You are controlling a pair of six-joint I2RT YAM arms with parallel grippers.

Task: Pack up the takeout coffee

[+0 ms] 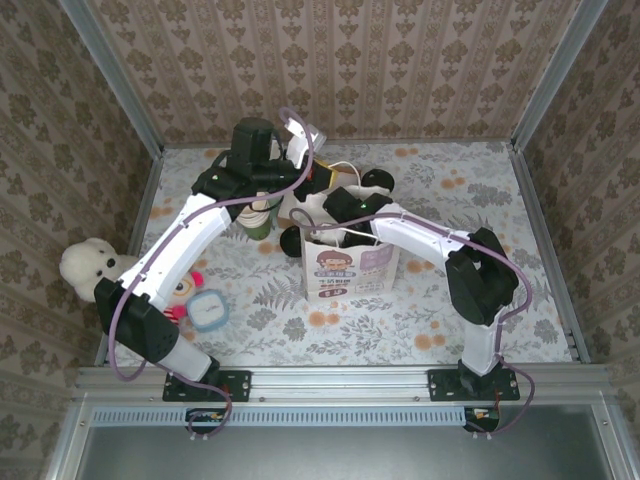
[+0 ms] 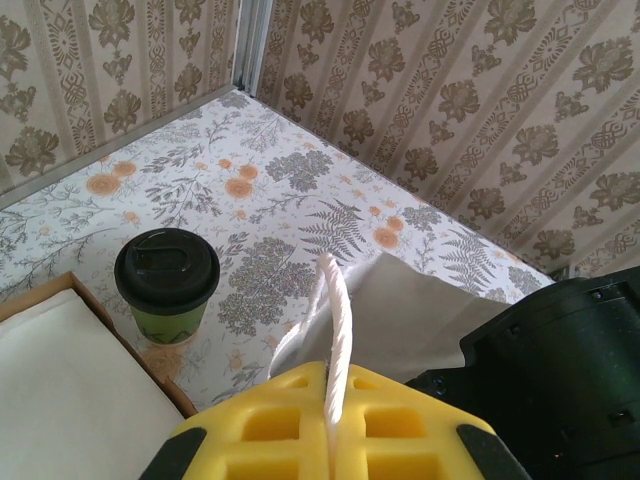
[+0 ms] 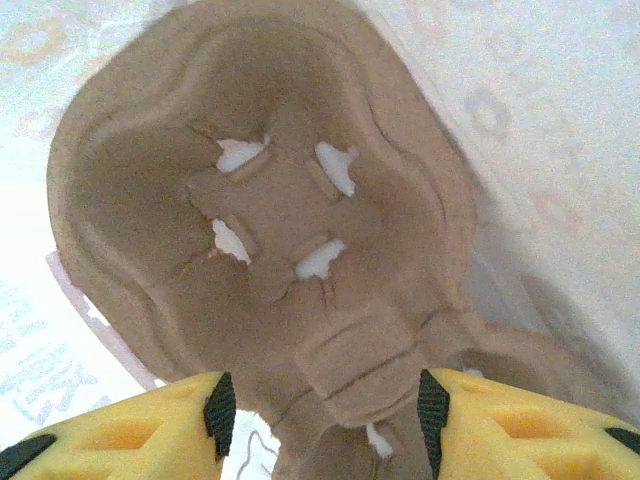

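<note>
Two yellow, foam-like claws are at work around the white paper bag [image 1: 345, 268], which stands upright mid-table with a cartoon label on its near face. My left claw [image 2: 335, 388] is clenched on the bag's twisted white rope handle [image 2: 335, 310], the cord running straight up from between the ribbed yellow fingers.

My right claw [image 3: 325, 420] is down inside the bag's mouth. Its fingers stand apart and released, a raised rib of the moulded pulp cup carrier [image 3: 270, 220] between them with a sliver of gap on one side. The carrier is matte brown fibre, rounded and dished, and its one slot in full view is cut into four flaps with light coming through the slits. Pale bag paper surrounds it, but its far end is cut off and blurred.

The takeout coffee [image 2: 167, 285] stands upright on the floral-print table [image 2: 250, 190] outside the bag, just beside its left side: a small olive-green paper cup under a glossy black domed lid. Next to the cup is the corner of a flat brown-edged tray [image 2: 80, 290] lined in white, mostly out of frame.

Behind the bag some black rounded things [image 1: 378, 181] are too hidden to name. Well left of the bag sit a cream plush toy [image 1: 88, 266] and a blue-rimmed lid [image 1: 208, 309].
</note>
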